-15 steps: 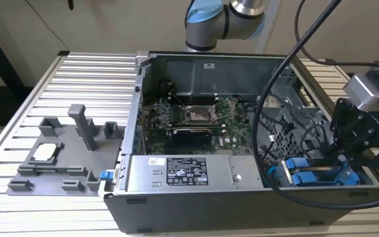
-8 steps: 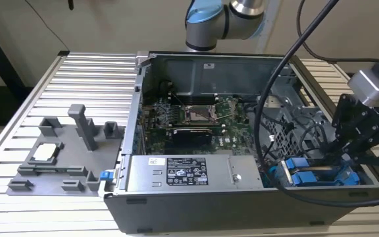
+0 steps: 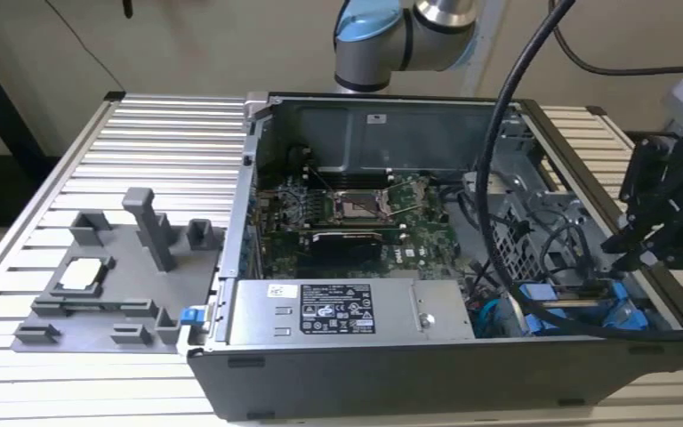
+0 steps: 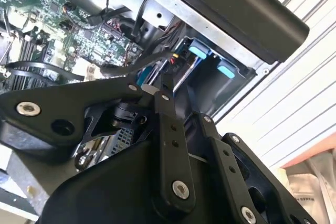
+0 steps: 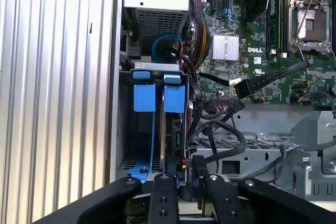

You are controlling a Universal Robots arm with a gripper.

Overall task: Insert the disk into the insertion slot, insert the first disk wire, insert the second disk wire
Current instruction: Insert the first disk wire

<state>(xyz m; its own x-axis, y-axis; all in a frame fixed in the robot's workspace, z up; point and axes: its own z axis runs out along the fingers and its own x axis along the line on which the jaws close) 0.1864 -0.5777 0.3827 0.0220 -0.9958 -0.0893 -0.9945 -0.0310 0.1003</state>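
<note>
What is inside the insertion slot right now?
The disk sits in the insertion slot, its blue carrier tabs facing out; black cables run beside it. Its metal body is only partly covered by the carrier.

We take this for a robotics lab or workshop. A tabletop [image 3: 140, 133] of ribbed aluminium profiles carries an opened desktop computer case [image 3: 437, 378] with its green motherboard [image 3: 354, 213] bared. A grey moulded parts fixture [image 3: 116, 262] lies beside it, and a jointed robot arm [image 3: 389, 36] stands behind with black cables [image 3: 498, 133] hanging across.
</note>
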